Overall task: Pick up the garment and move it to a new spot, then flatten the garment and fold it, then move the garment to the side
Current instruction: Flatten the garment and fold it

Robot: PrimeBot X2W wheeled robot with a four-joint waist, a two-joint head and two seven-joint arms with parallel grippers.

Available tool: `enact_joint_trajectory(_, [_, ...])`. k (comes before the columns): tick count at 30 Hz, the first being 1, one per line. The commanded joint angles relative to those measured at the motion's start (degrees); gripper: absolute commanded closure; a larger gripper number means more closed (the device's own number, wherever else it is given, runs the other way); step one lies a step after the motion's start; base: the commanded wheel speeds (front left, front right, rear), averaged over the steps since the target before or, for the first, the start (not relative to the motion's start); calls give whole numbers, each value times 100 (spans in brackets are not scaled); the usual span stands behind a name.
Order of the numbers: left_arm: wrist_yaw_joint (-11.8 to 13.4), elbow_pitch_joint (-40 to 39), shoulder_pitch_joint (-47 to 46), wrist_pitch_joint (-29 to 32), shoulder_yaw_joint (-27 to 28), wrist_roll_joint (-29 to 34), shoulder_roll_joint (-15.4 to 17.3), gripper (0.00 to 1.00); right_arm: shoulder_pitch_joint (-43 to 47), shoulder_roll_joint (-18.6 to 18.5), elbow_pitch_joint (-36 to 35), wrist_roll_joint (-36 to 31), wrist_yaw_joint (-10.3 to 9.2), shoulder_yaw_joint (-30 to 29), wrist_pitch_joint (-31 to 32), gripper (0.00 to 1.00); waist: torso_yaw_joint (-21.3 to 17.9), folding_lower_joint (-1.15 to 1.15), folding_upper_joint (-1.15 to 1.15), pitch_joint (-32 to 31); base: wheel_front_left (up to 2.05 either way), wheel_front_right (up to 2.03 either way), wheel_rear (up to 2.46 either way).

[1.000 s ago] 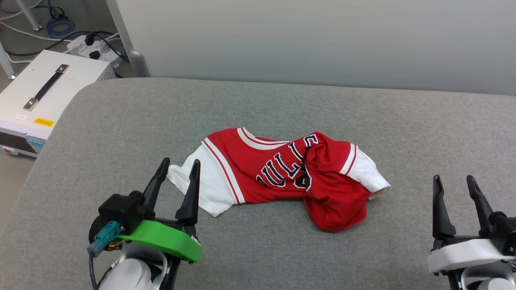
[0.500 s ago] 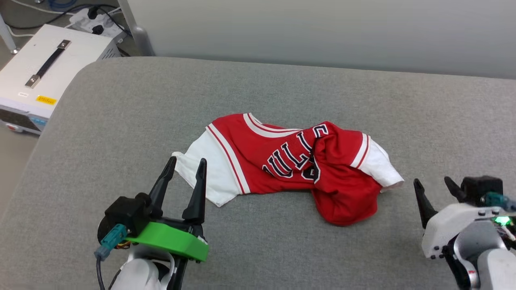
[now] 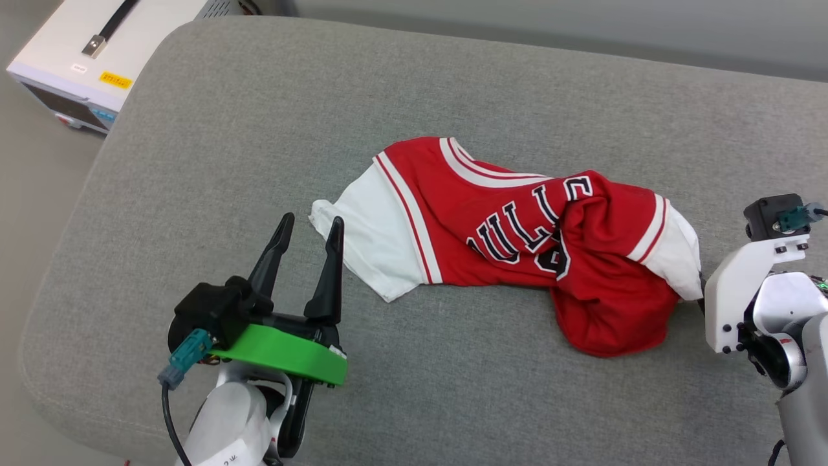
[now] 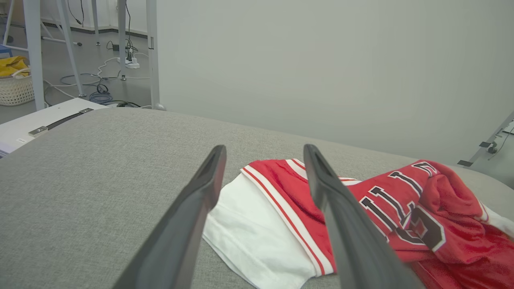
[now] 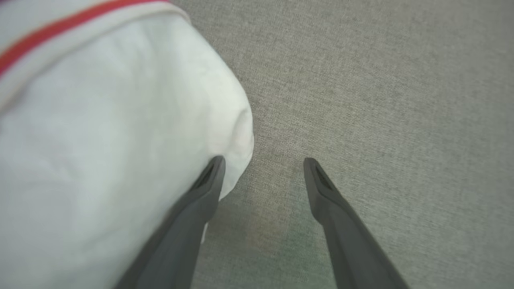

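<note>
In the head view, the garment (image 3: 517, 220), a red shirt with white short sleeves, striped trim and black white-edged lettering, lies crumpled mid-way across the grey cloth-covered desk (image 3: 226, 116). Its right part is bunched over itself, so the lettering reads only in part and the number is mostly folded under. The left tool (image 3: 312, 220) stands spread wide and empty, just beside the near white sleeve. The right arm's white wrist (image 3: 737, 291) sits close against the other sleeve. A white box (image 3: 77, 52) with a black handle is cut off at the top left.

In the left wrist view, the two spread fingers frame the sleeve and trim. Beyond the desk are a grey wall panel (image 4: 321, 60), floor cables (image 4: 100, 86) and a woven basket (image 4: 16, 90).

The right wrist view is blurred. The right tool (image 5: 264, 159) is spread wide and grips nothing. One finger overlaps the sleeve hem, but I cannot tell whether it touches; the other is over bare desk.
</note>
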Motion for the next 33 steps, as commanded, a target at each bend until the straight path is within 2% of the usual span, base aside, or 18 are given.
enact_joint_trajectory(1, [-34,15,-106,-32,35,34,-33,0,-102,-46,69,62,-4,88,36,0,221,-1,0,218,0,0,0])
enact_joint_trajectory(9, [-58,51,-148,-32,124,87,-114,0,-37,-218,459,171,-4,686,166,0,321,-1,0,293,0,0,0])
enact_joint_trajectory(10, [-59,57,-146,-32,130,93,-120,0,-10,-253,510,174,-4,770,184,20,319,-1,0,288,0,0,0])
enact_joint_trajectory(11, [-61,67,-145,-32,137,101,-127,0,25,-296,565,190,-4,864,195,65,313,-1,0,276,0,0,0])
enact_joint_trajectory(12, [-62,81,-145,-32,143,107,-134,0,55,-339,608,213,-4,942,181,98,300,-1,0,257,0,0,0])
enact_joint_trajectory(23, [-65,190,-33,-33,144,132,-103,0,290,-896,456,204,-4,1009,-350,100,-70,-1,0,-224,0,0,0])
enact_joint_trajectory(25, [-65,207,-9,-33,133,135,-99,0,378,-1079,319,180,-4,994,-365,100,-142,-1,0,-309,0,0,0])
enact_joint_trajectory(26, [-65,216,28,-33,129,139,-97,0,520,-1402,83,185,-4,936,-354,100,-223,-1,0,-381,0,0,0])
enact_joint_trajectory(28, [-65,212,44,-33,128,139,-92,0,593,-1629,-43,209,-4,888,-337,100,-250,-1,0,-391,0,0,0])
enact_joint_trajectory(33, [-65,164,23,-33,109,124,-72,0,558,-2240,-117,269,-4,779,-423,100,-271,-1,0,-279,0,0,0])
